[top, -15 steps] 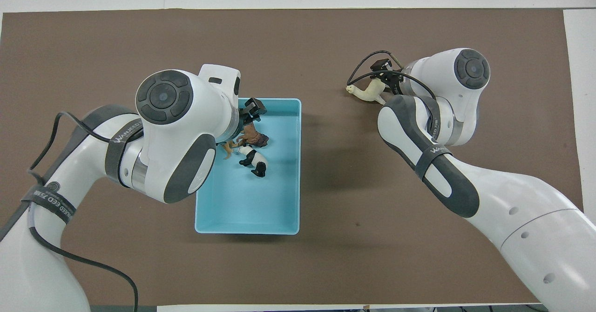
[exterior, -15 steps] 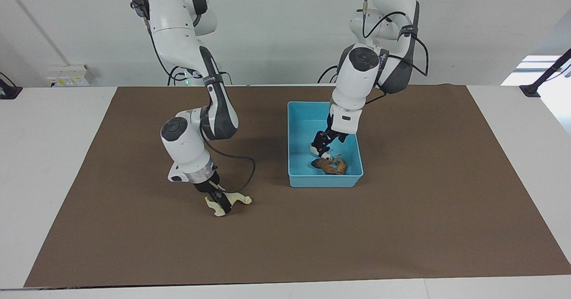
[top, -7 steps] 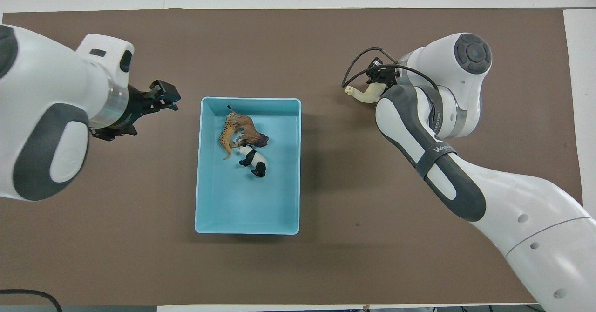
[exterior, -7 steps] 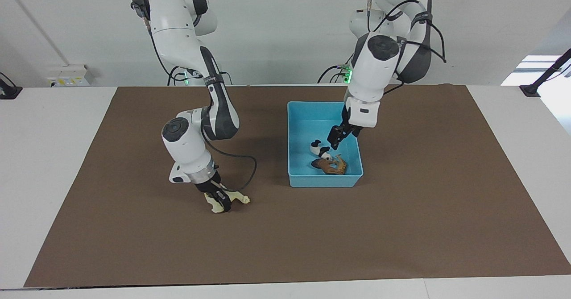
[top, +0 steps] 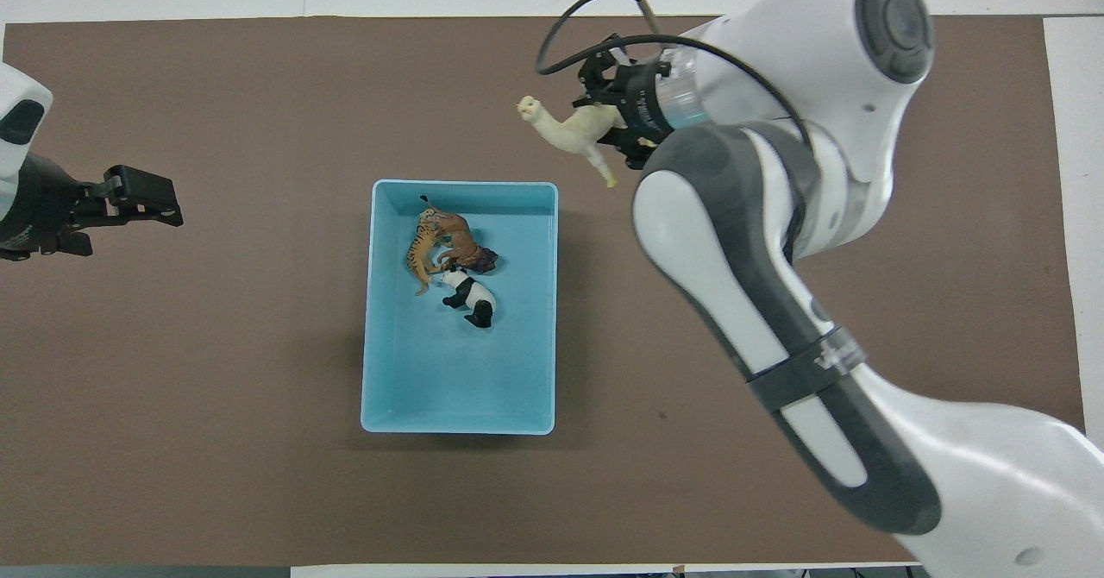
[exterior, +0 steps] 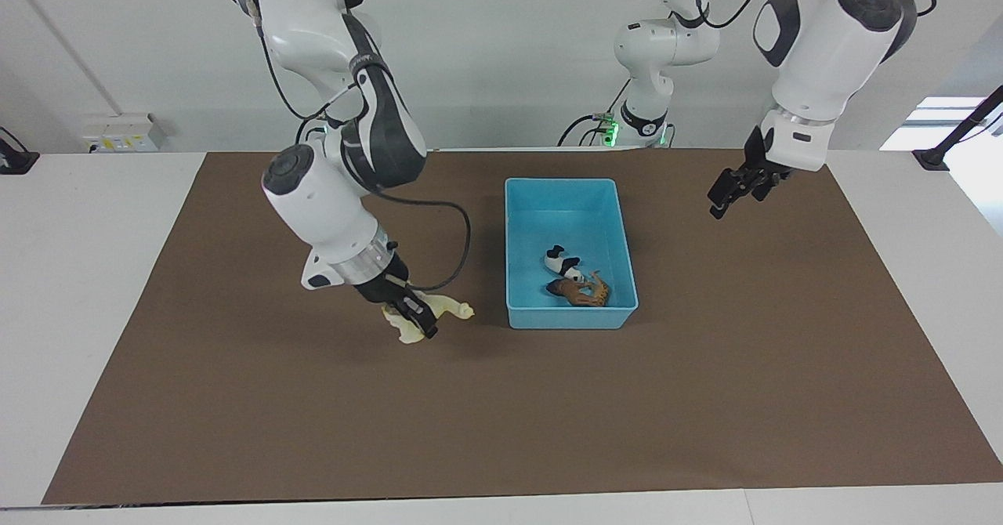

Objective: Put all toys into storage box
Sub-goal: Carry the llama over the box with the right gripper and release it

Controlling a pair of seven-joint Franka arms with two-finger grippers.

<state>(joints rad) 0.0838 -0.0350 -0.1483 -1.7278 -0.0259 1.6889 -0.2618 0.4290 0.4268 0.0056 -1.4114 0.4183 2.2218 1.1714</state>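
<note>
Right end effector had lifted the cream horse-like toy off the bench mat and carried it toward the storage box, fingers clamped on its body. Tiger, lion and panda lay inside. Left end effector had withdrawn from over the box, fingers spread, empty. Judged: last toy, release pending.

Light-blue rectangular plastic storage box on brown table mat. Inside, at the end farther from the robots: black-and-white panda figurine, brown lion figurine and orange striped tiger figurine bunched together. Right gripper clamped on pale cream horse-like plastic figurine, raised over the mat beside the box. Left gripper parted, holding nothing, over the mat toward the left arm's end.
</note>
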